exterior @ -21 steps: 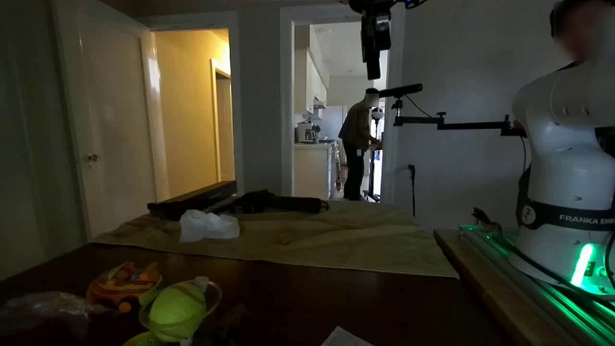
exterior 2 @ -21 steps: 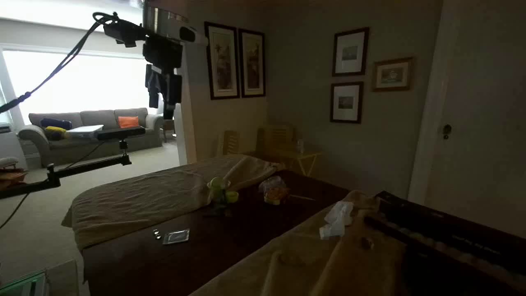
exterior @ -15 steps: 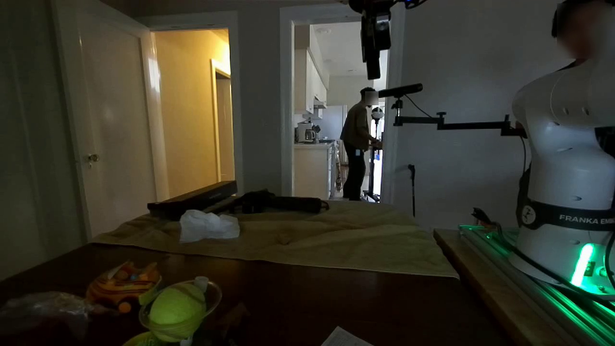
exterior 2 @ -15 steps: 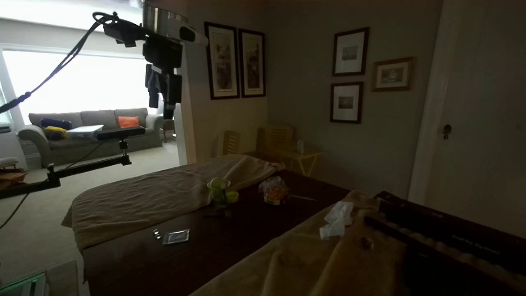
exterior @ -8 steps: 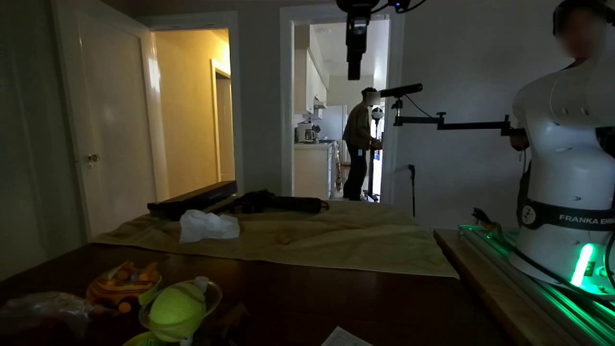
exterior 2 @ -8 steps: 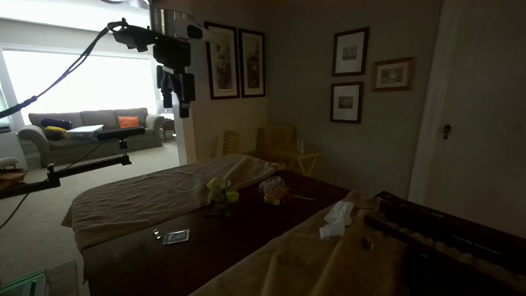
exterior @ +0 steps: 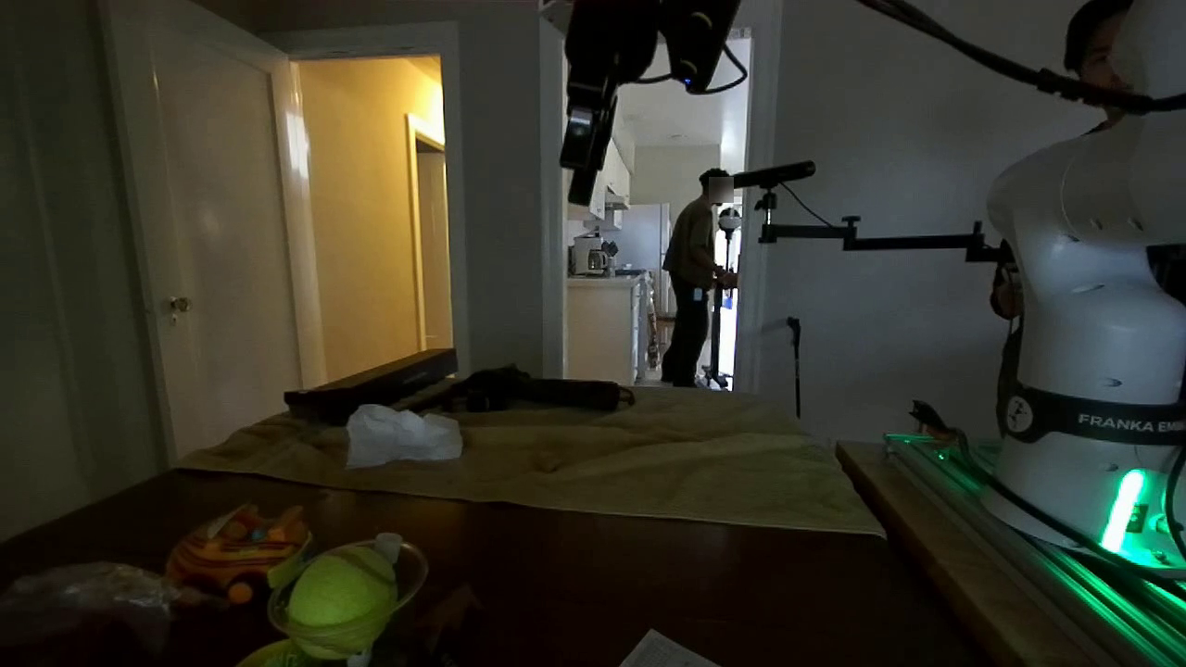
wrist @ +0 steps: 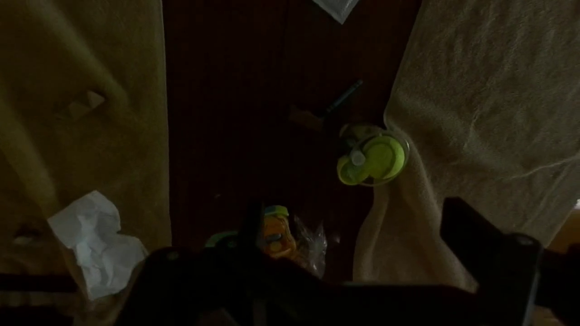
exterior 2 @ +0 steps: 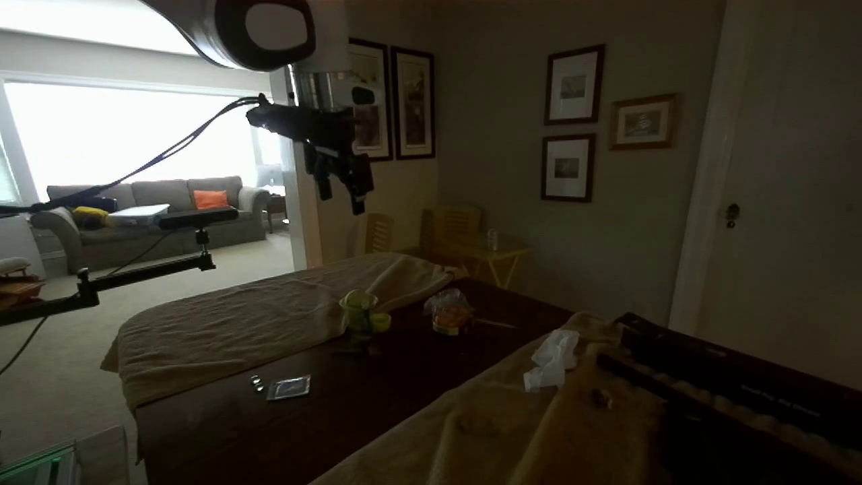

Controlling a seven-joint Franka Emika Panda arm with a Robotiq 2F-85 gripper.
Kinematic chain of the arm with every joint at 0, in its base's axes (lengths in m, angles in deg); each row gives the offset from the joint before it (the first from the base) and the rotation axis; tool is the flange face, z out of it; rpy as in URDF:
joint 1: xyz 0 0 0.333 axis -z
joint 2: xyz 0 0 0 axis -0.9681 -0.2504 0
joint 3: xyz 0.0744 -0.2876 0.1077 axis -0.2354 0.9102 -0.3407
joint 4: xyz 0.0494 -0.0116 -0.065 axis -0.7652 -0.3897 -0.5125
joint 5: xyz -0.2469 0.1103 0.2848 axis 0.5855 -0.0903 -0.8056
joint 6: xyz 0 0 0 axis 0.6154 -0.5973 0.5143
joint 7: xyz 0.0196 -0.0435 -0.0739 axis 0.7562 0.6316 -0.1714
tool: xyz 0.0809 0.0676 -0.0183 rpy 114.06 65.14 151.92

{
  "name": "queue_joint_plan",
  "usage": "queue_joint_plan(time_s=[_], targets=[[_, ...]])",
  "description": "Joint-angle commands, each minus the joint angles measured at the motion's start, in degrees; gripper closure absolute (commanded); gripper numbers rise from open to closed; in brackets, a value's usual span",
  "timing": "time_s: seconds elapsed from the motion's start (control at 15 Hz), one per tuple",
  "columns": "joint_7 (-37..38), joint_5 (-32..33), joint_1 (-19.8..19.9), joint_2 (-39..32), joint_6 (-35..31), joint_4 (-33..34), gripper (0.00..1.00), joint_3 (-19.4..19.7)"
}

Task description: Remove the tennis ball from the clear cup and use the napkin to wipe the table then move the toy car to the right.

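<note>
The yellow-green tennis ball [exterior: 343,593] sits in the clear cup [exterior: 414,582] on the dark brown table [exterior: 574,574]. The ball also shows in an exterior view [exterior 2: 359,298] and in the wrist view [wrist: 387,156]. The orange toy car [exterior: 236,556] stands beside the cup; in the wrist view the toy car [wrist: 277,235] is partly hidden by a finger. The crumpled white napkin [exterior: 403,435] lies on the beige cloth, and at lower left in the wrist view [wrist: 97,246]. My gripper [exterior 2: 342,202] is open and empty, high above the table; its fingers stand wide apart in the wrist view [wrist: 355,206].
A clear plastic bag [exterior: 88,593] lies beside the car. A small yellow-green cup [exterior 2: 380,322] stands against the clear cup. A silvery packet [exterior 2: 289,387] lies near the table edge. A dark long box [exterior: 380,382] and a black umbrella-like object [exterior: 565,393] lie on the cloth.
The arm has moved out over the table and tilted; the gripper shifted left in one exterior view, and right and down in the other. The objects on the table have not moved.
</note>
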Motion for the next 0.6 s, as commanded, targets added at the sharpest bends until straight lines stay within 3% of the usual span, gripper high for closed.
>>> queue_joint_plan(time_s=[0.0, 0.13, 0.2, 0.53], targets=[[-6.84, -4.91, -2.37, -9.17, -2.62, 6.18, 0.0, 0.3], [-10.39, -8.31, -3.2, -11.99, -0.3, 9.27, 0.0, -0.02], [-6.3, -4.36, -1.68, -8.34, -2.27, 4.62, 0.0, -0.77], [-8.45, -6.13, -2.18, -11.78, -1.97, 7.97, 0.0, -1.19]])
